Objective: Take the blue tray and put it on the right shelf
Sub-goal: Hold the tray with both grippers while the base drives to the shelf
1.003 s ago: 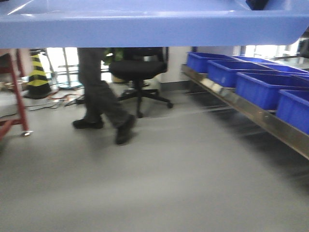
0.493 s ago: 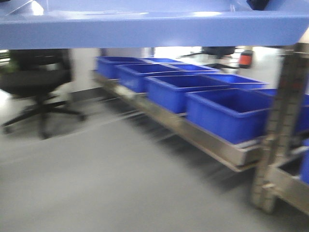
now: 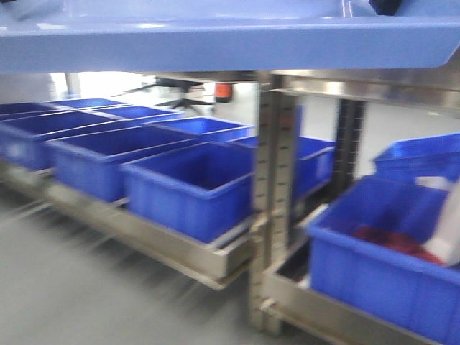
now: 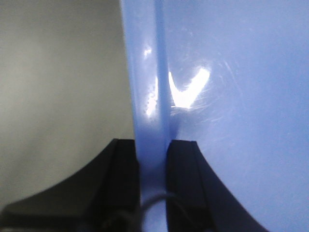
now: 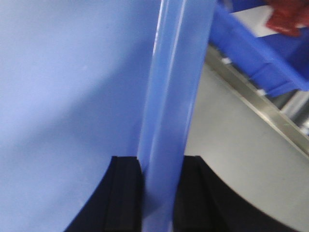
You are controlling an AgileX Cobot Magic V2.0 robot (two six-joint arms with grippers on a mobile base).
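Periwinkle-blue plastic filled the top of the front view, where the blue tray hung level, its long axis running left to right across the whole width of the frame and its near side wall facing the camera. Both ends ran out of the picture.

In the left wrist view, the left gripper was clamped on the tray's flared rim, one black finger on each side of it, with the rim rising straight up the frame from the jaws and the glossy tray floor spreading to the right. In the right wrist view, the right gripper pinched the opposite rim the same way, the tray floor to the left and the rim leaning slightly rightward toward the top.

At the upper right of the front view, the brushed steel rail of the right shelf sat just under the tray's lower edge in the picture; whether they touched could not be told. A perforated upright post stood at centre. Left of it, deep blue bins lined a lower steel shelf above the grey floor. Right of the post, another bin held something red. The front view was blurred.
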